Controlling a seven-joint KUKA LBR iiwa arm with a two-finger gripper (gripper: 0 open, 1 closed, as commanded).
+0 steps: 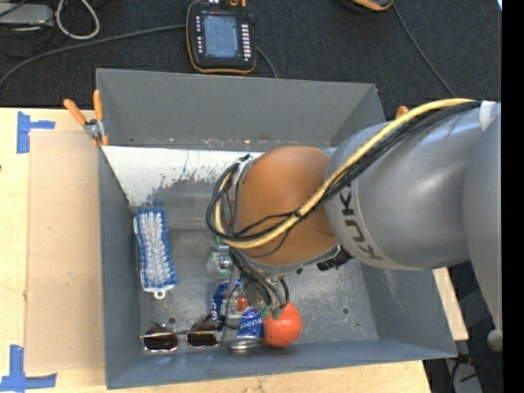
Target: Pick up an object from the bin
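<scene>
Your gripper (255, 295) sits low at lower centre; blue can (248, 324) just below it, orange ball (283, 326) beside can's right. Claw state: can't tell.

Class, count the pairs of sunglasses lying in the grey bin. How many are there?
1. The sunglasses lie against the bin's near wall, left of the blue can. The arm covers the bin's middle, so another pair may be hidden.

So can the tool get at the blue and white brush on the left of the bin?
Probably yes: the brush lies alone on bare bin floor with nothing on it, apart from the can and sunglasses by the tool.
</scene>
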